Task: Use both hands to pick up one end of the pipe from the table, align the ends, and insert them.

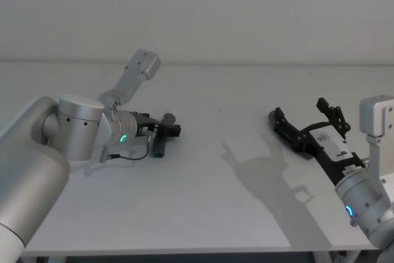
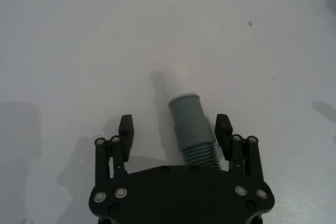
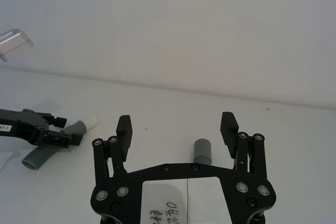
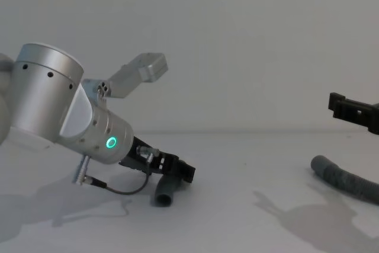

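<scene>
My left gripper (image 2: 174, 129) sits low over the short stub (image 2: 195, 129), which lies on the bench (image 1: 203, 207). Its fingers (image 2: 126, 129) stand apart, one on each side of the stub where the smooth grey cuff meets the ribs. One finger is just beside the cuff and the other is well clear of it, so I have no clamp on the stub. The stub's narrower white tip (image 2: 176, 77) points away from my left palm, out past the fingertips. The green ring light (image 4: 111, 142) on my left arm glows just behind the stub. My right gripper (image 3: 177, 127) hangs above the bench, well apart from the stub and off to its right, with its fingers (image 3: 229, 128) spread wide and holding nothing. Beneath it the long hose (image 4: 346, 181) lies on the bench, also well apart from the stub. From the chest its far end turns toward the stub's side. Its wider grey cuff (image 3: 202, 152) shows in the gap under my right fingers. A white label (image 3: 173, 214) on my right gripper's body carries a line of handwriting, but I cannot read the marks with any certainty.
</scene>
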